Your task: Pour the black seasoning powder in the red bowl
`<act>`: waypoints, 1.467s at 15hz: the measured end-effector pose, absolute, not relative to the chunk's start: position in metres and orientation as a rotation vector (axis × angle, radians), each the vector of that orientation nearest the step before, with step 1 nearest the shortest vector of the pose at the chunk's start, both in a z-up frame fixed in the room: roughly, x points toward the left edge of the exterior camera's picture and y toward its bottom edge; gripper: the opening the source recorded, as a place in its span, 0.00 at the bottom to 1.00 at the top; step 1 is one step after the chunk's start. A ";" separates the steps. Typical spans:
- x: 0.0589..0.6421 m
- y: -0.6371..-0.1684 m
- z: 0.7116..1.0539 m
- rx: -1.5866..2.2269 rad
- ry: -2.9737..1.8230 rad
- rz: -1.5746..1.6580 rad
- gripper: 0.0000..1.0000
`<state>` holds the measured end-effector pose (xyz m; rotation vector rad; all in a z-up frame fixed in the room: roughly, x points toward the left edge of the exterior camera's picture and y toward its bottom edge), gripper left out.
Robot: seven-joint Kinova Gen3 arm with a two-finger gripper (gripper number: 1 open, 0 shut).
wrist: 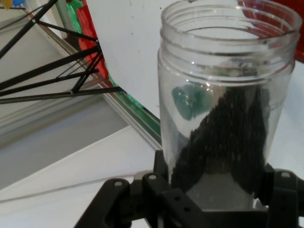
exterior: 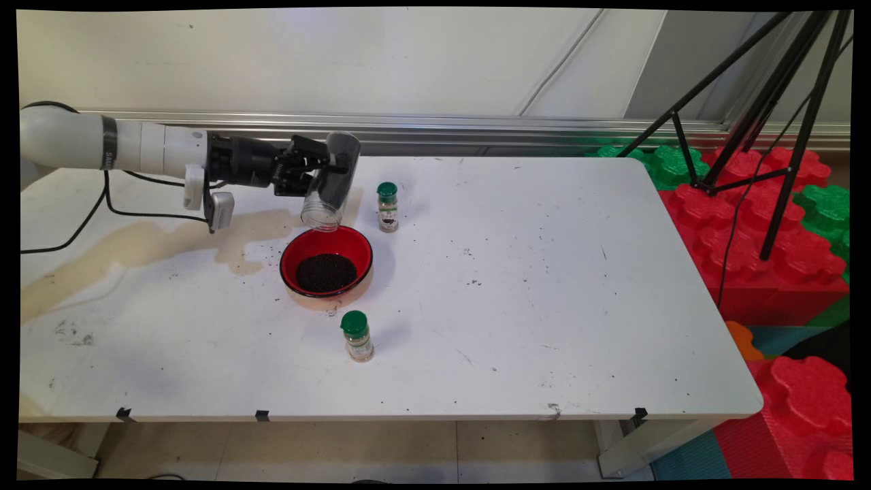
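Two jaws clamp a tilted clear jar (exterior: 333, 180) over the red bowl's (exterior: 292, 253) far rim, spice bottles (exterior: 388, 206) flanking.

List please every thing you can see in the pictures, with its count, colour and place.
clear jar: 1, transparent, tipped mouth-down above the bowl's far rim, dark grains inside
bowl: 1, red, table centre-left, dark grains in it
spice bottles: 2, green caps, one beyond the bowl, one nearer the front edge
table: 1, white, brownish arm shadow at left
tripod: 1, black, right rear
foam blocks: several, red and green, right of table
hand: 1, black, shut on the jar
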<state>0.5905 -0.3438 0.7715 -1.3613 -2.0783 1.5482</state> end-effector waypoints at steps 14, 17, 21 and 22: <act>0.583 -0.338 0.779 -1.561 -1.988 1.650 0.00; 0.582 -0.337 0.780 -1.590 -1.972 1.666 0.00; 0.581 -0.335 0.782 -1.628 -1.950 1.691 0.00; 0.581 -0.335 0.782 -1.636 -1.945 1.695 0.00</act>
